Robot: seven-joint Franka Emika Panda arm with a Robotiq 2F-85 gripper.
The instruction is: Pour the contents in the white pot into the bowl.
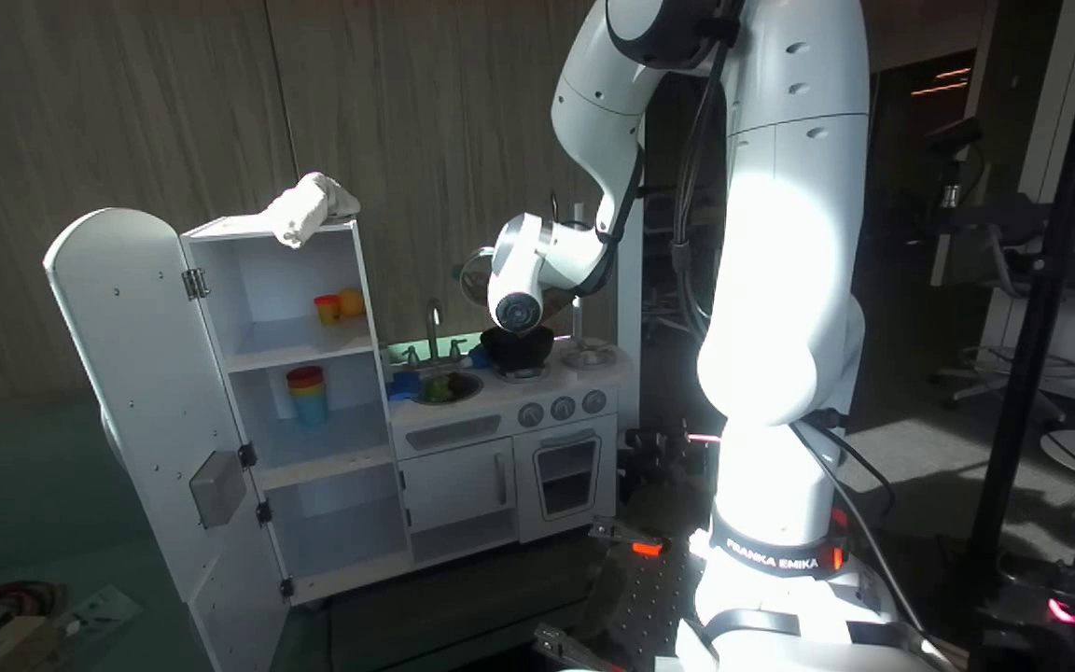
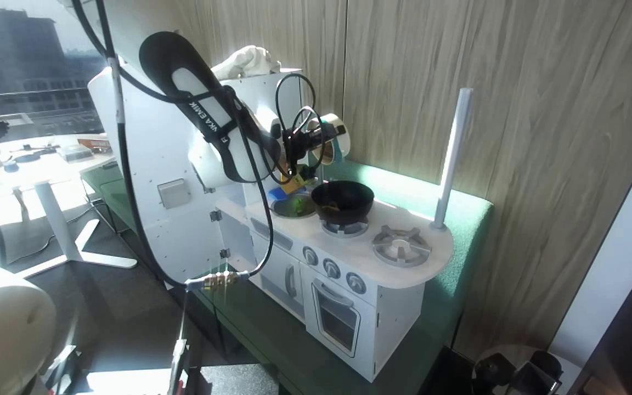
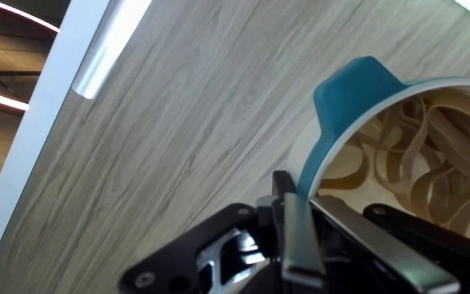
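The white pot (image 3: pixel 435 151) has a teal rim band and handle, and holds tan noodle-like strips (image 3: pixel 443 163). My gripper (image 3: pixel 306 196) is shut on its rim in the wrist view, one finger inside and one outside. In both exterior views the pot (image 2: pixel 341 134) (image 1: pixel 475 278) is held in the air, tipped on its side. My gripper (image 2: pixel 321 134) is partly hidden by cables there. The dark round bowl (image 2: pixel 343 200) sits on a stove burner below and to the right of the pot; it also shows under my wrist (image 1: pixel 516 349). A faint brownish patch shows inside the bowl.
A bare burner (image 2: pixel 401 246) and an upright post (image 2: pixel 453 159) stand right of the bowl. The sink (image 2: pixel 299 207) holds a green item (image 1: pixel 439 387), with a faucet (image 1: pixel 433 327) behind it. A white shelf unit (image 1: pixel 304 341) with an open door is alongside; the wall is close behind.
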